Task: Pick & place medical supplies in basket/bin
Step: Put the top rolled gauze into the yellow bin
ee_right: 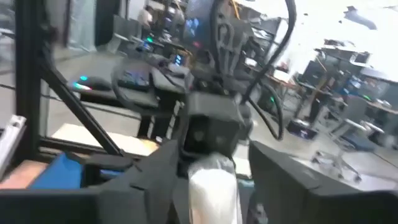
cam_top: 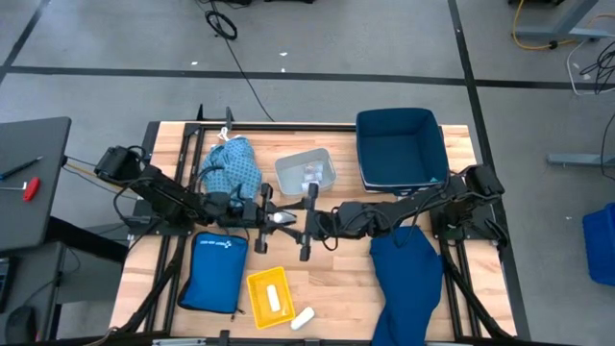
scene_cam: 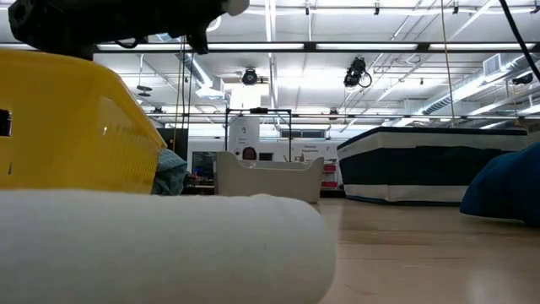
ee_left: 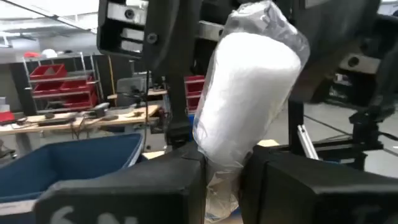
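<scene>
1. White roll, plastic-wrapped, sits clamped in my left gripper above mid-table.
2. My right gripper faces it, fingers apart around the roll, seemingly not gripping.
3. Grey bin lies just beyond them.

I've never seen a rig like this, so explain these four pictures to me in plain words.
This is a two-armed robot at a wooden table. One camera looks down from above, one sits at table height, and one rides on each wrist. The arms meet mid-table. The left end effector is shut on a white roll, and the right end effector stands open around that roll. On the table lie a yellow tray holding a roll, a loose roll, a blue pouch, a navy cloth, a patterned cloth, a clear bin and a navy bin.
</scene>
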`<state>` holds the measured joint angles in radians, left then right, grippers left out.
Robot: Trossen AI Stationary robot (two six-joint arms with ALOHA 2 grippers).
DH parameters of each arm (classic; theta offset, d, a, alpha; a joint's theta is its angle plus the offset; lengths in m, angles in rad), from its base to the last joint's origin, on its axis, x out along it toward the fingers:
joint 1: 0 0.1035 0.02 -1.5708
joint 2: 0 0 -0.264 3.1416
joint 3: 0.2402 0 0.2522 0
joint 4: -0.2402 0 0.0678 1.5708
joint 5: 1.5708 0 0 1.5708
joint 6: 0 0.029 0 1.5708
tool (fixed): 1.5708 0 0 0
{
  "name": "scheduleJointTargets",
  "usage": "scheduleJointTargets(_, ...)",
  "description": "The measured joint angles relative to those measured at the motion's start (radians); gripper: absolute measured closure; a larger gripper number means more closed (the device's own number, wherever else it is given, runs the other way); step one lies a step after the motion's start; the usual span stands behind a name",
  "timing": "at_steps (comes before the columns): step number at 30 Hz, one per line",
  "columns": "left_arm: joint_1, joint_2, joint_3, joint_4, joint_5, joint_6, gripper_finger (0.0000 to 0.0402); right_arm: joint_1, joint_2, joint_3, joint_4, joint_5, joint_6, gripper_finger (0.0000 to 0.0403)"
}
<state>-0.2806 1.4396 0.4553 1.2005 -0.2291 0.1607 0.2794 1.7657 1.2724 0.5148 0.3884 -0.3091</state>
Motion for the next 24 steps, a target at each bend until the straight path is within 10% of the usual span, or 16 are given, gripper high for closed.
scheduleJointTargets(13, -0.01, -0.017, 0.0, -0.256, -0.009, -0.045, 0.0351, 0.05, -0.057, 0.0, -0.114, 0.06, -0.038, 0.0153)
scheduleJointTargets(24, -0.106, -0.114, 0.011, -0.659, -0.006, -0.127, 0.0351, 0.074, -0.13, 0.0, -0.647, 0.106, 0.199, 0.0172)
